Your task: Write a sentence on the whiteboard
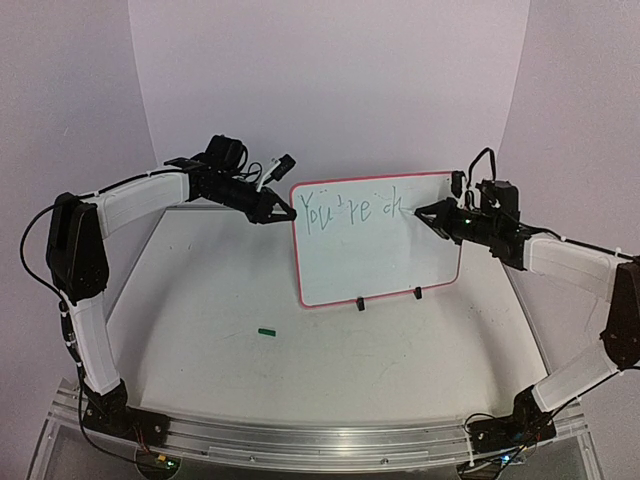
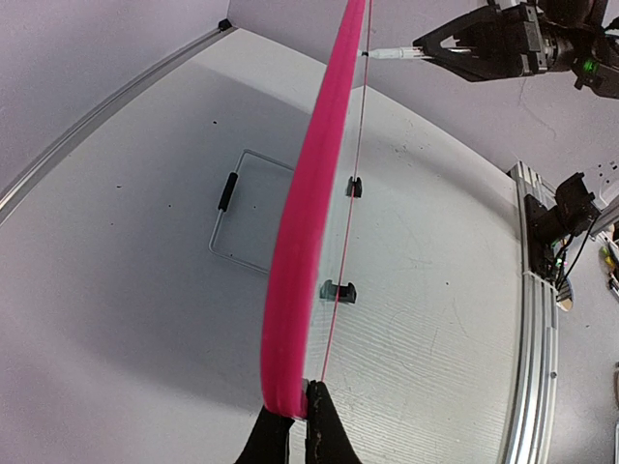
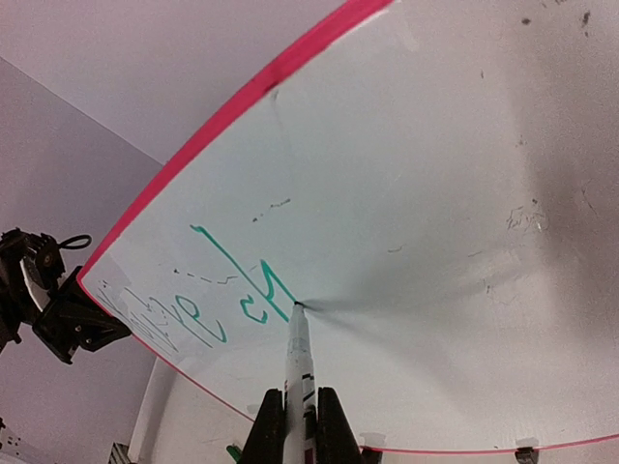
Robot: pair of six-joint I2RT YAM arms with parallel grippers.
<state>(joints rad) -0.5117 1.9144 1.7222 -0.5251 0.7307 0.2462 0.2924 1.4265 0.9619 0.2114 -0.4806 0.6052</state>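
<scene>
The whiteboard (image 1: 375, 250), white with a red frame, stands upright on two black clip feet at mid table. Green writing (image 1: 350, 208) on its top line reads "You're ch". My left gripper (image 1: 288, 213) is shut on the board's left red edge (image 2: 295, 290). My right gripper (image 1: 428, 213) is shut on a white marker (image 3: 299, 372) whose tip touches the board (image 3: 416, 193) at the end of the "h" stroke (image 3: 276, 285). In the left wrist view the marker tip (image 2: 385, 55) meets the board from the right.
A small green marker cap (image 1: 266, 331) lies on the table in front of the board's left side. A wire-framed rectangle (image 2: 242, 208) lies flat behind the board. The table's aluminium rail (image 1: 320, 440) runs along the near edge by the arm bases.
</scene>
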